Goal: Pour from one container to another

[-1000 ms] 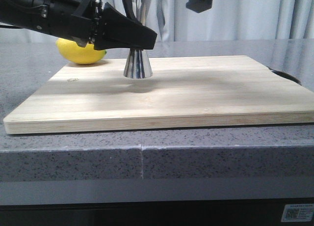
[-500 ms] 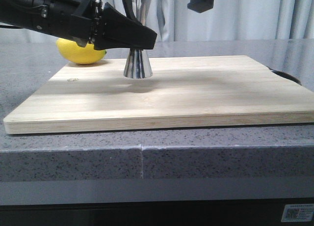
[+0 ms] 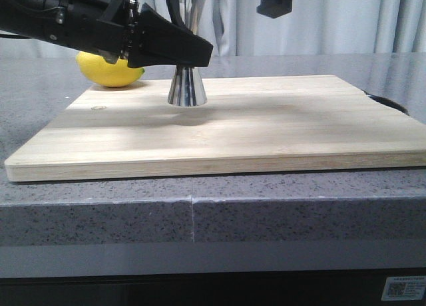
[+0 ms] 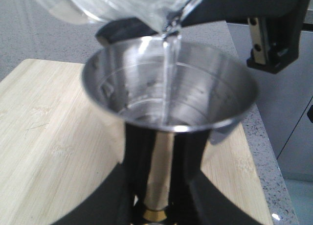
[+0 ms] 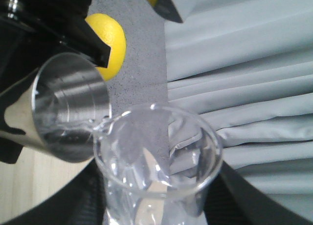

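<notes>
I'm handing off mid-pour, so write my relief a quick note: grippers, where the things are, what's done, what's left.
Left gripper: shut on the jigger, holding it upright at its waist; its base is just above the board.
Right gripper: raised over the board, shut on the beaker, which is tilted with its lip over the jigger's cup.
Done: pour under way; a thin clear stream is falling into the cup, and liquid has pooled at its bottom.
Left: finish pouring, level the beaker, set both down, release both.
A lemon lies behind the board.
</notes>
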You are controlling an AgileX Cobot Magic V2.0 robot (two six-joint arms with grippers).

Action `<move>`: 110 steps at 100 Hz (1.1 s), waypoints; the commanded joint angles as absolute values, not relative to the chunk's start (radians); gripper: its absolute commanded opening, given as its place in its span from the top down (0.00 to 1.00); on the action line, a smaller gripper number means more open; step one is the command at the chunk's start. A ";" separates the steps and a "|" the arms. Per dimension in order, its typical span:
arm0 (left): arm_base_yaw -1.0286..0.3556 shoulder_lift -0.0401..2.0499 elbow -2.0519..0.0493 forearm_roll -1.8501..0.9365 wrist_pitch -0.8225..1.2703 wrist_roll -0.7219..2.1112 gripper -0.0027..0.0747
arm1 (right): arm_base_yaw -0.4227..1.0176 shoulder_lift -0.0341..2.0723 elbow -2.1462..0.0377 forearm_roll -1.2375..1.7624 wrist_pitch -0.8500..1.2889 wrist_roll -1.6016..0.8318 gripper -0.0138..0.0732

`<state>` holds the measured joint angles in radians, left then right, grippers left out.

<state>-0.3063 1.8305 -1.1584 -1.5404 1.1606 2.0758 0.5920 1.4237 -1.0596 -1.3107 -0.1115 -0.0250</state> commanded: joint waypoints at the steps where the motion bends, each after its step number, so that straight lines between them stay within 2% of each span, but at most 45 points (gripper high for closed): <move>1: -0.315 1.775 -1.187 -1.621 1.257 2.070 0.99 | 0.591 1.383 -1.097 -1.321 -0.121 -0.025 0.56; 110: -0.316 1.775 -1.187 -1.621 1.264 2.070 0.99 | 0.591 1.383 -1.126 -1.364 -0.103 -0.025 0.56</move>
<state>-0.3063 1.8305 -1.1584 -1.5404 1.1606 2.0758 0.5920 1.4237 -1.0888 -1.3590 -0.0944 -0.0250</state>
